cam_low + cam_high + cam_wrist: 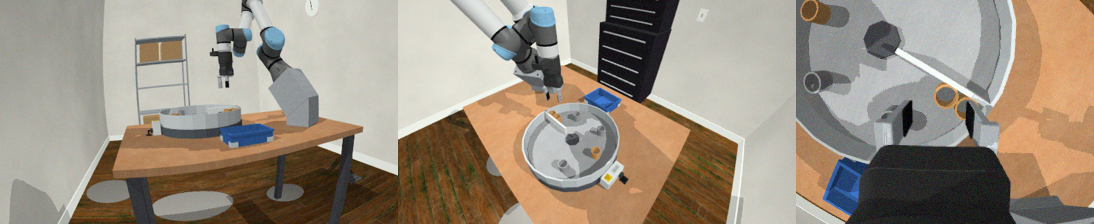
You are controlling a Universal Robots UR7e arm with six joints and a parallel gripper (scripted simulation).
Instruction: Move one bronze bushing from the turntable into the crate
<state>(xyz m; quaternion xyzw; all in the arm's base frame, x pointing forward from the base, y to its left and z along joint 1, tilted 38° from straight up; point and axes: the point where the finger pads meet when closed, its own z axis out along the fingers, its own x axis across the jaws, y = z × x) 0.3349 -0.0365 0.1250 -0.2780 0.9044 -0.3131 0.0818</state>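
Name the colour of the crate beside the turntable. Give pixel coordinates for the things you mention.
Blue (603, 100) (247, 135) (838, 192), with pale corner pieces; the exterior view shows it best.

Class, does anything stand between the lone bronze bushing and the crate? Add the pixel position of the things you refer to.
Yes. From above, a grey bushing (601, 132) (821, 81) stands roughly between the lone bronze bushing (595, 156) (821, 15) and the crate (602, 106) (253, 138) (833, 189); beyond it, the turntable's wall (604, 115) (193, 122) (836, 143) rises.
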